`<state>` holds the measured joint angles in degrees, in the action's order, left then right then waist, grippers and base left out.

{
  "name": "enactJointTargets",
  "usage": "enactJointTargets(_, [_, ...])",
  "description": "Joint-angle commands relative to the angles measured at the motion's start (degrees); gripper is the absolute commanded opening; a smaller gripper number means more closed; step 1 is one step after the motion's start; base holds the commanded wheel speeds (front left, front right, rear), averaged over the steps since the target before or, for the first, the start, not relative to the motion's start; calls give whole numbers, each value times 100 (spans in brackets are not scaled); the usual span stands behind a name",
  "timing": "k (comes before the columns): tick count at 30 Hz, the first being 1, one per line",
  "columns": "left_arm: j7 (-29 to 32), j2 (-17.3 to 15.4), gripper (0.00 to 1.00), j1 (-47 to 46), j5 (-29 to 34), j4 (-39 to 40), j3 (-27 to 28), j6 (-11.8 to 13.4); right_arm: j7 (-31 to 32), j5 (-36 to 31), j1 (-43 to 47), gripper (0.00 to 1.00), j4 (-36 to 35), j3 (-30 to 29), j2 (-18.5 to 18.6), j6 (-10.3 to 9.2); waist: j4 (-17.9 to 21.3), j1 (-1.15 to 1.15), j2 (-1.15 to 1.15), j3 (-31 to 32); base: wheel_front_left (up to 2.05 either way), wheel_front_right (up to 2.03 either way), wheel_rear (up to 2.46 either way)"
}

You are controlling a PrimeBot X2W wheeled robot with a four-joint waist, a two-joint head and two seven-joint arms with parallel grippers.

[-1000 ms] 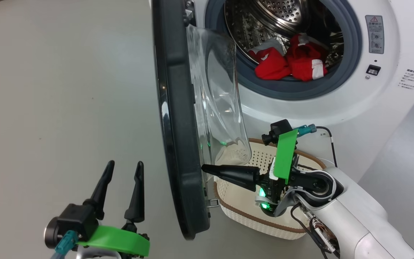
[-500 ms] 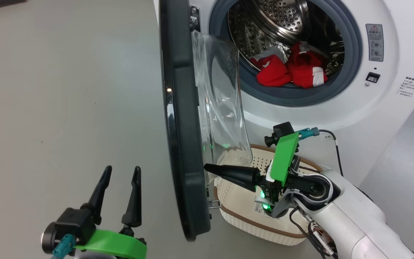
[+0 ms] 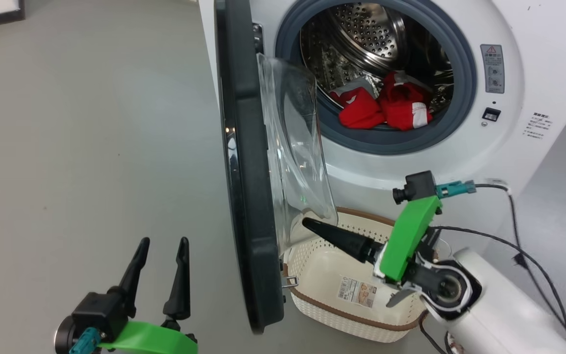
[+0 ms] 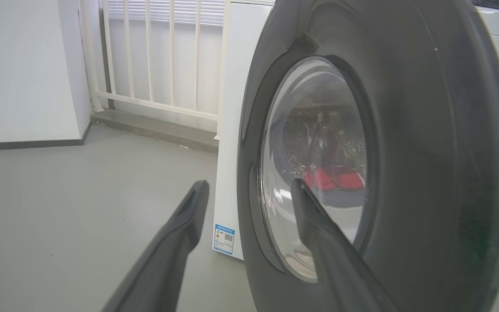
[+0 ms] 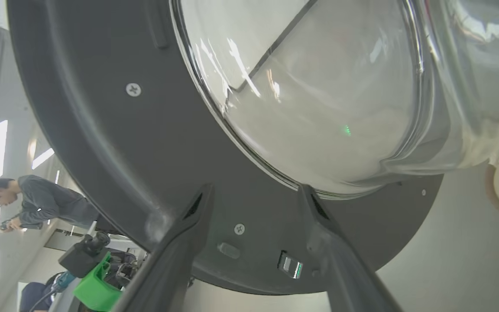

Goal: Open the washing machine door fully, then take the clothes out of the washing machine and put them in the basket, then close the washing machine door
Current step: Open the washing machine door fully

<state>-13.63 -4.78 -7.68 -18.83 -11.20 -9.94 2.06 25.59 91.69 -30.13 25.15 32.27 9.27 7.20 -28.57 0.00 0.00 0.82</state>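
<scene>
- The washing machine door (image 3: 243,196) stands out sideways, so we can reach in.
- The red clothes (image 3: 386,110) lie inside the washing machine (image 3: 533,73).
- The basket (image 3: 320,270) sits just below the opening, ready for them.
- Our right gripper (image 5: 256,190) is spread wide near the door's inside, holding nothing.
- Our left gripper (image 3: 162,242) is wide too, outside the door.

The grey floor (image 3: 81,123) is smooth, with a few faint specks. It spreads out beneath and ahead of the left pincer (image 3: 164,242). The washer (image 3: 533,59) stands on it, beyond both pincers. The basket (image 3: 332,319) sits on the floor directly under the right pincer (image 3: 312,227), close to the washer's front.
</scene>
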Motion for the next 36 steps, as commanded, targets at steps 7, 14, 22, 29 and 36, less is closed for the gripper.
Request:
enactJointTargets(7, [23,-120,100,-14,-57,251,223,155,-1354,-1439,234,100,-526,384,422,29,100,0,0,-60,0,0,0])
enactJointTargets(14, [-2,-159,100,33,-59,322,213,168,-2925,-2794,200,100,-76,518,664,29,150,0,0,-72,0,0,0])
enactJointTargets(22, [-30,-191,100,103,-72,366,211,188,-3897,-4307,89,100,638,278,515,29,257,0,0,-60,0,0,0])
enactJointTargets(29, [-64,-168,100,118,-114,408,213,191,-4055,-5855,376,100,505,-1123,53,29,285,0,0,-102,0,0,0])
enactJointTargets(36, [-100,-141,100,126,-107,453,233,203,-4058,-7066,996,100,-6,-2016,-443,29,288,0,0,-121,0,0,0])
